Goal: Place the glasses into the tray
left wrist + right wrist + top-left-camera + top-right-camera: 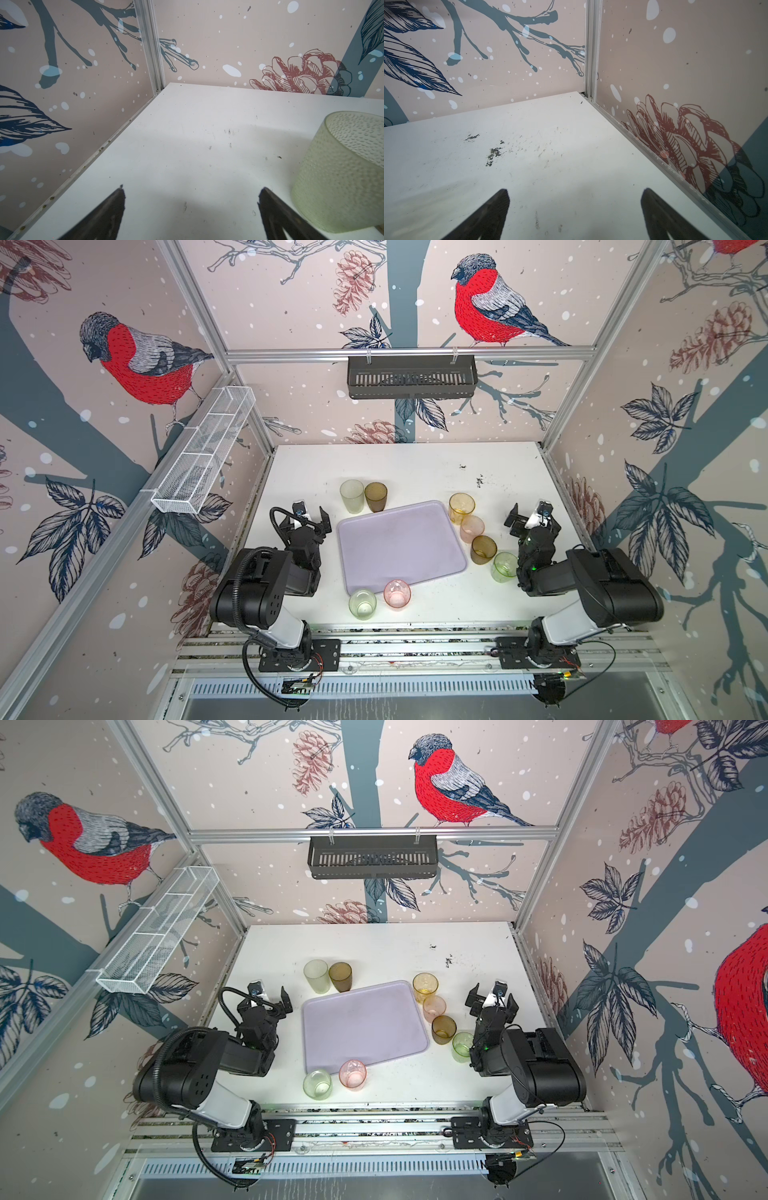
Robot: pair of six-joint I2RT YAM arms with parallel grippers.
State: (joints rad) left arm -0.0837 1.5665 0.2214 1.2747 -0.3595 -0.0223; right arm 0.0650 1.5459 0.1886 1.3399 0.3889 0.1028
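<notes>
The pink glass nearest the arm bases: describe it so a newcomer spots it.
Find the lavender tray on the white table. Two glasses stand just outside its near edge, towards the arm bases. The pink glass is the rosy one there; its neighbour is a pale green glass.

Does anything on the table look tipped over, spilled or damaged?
Nothing tipped or spilled: the glasses stand upright. The tray lies askew to the table edges, and dark scuffed patches mark the table's far right.
</notes>
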